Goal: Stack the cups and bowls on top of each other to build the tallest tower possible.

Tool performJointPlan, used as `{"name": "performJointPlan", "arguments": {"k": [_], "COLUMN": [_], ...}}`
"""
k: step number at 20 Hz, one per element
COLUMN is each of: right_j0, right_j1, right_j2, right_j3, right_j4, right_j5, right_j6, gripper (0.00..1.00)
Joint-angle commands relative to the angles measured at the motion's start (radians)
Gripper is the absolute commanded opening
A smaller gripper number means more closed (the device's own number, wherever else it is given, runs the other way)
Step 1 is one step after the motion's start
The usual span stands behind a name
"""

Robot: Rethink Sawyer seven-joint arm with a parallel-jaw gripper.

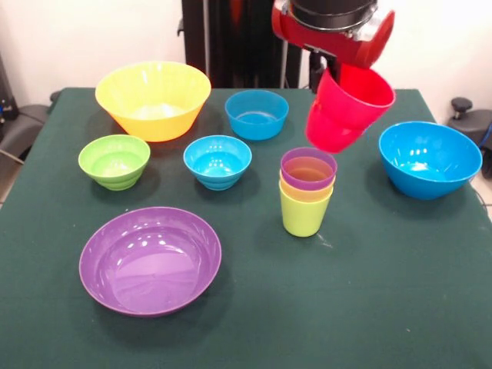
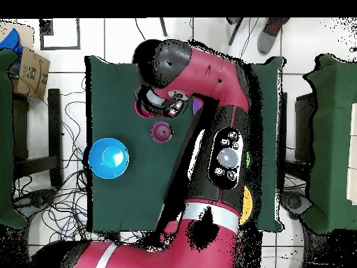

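My gripper (image 1: 326,77) is shut on the red cup (image 1: 348,108) and holds it tilted in the air, above and to the right of the tower (image 1: 307,192). The tower is a lime green cup with a yellow cup and a purple cup nested in it. Its purple top also shows in the overhead view (image 2: 161,130). On the table stand the large yellow-orange bowl (image 1: 153,98), two small blue bowls (image 1: 257,114) (image 1: 217,161), the small green bowl (image 1: 114,161), the wide purple bowl (image 1: 151,259) and the large blue bowl (image 1: 430,158) (image 2: 107,158).
The table (image 1: 369,300) has a dark green cloth. The robot's black pedestal (image 1: 231,38) stands at its far side. In the overhead view the red arm (image 2: 209,125) hides most of the bowls. A cardboard box (image 2: 28,66) and cables lie beside the table.
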Motion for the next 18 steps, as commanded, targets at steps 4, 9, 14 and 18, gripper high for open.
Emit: {"name": "performJointPlan", "arguments": {"k": [4, 9, 14, 18], "right_j0": [-0.023, -0.02, -0.008, 0.011], "right_j1": [0.072, 0.072, 0.051, 0.023], "right_j2": [0.144, 0.168, 0.19, 0.198], "right_j3": [0.045, 0.056, 0.096, 0.14], "right_j4": [-0.147, -0.156, -0.158, -0.156], "right_j5": [-0.007, -0.036, -0.067, -0.089], "right_j6": [-0.212, -0.187, -0.161, -0.142], "gripper": [0.0, 0.0, 0.0, 0.0]}}
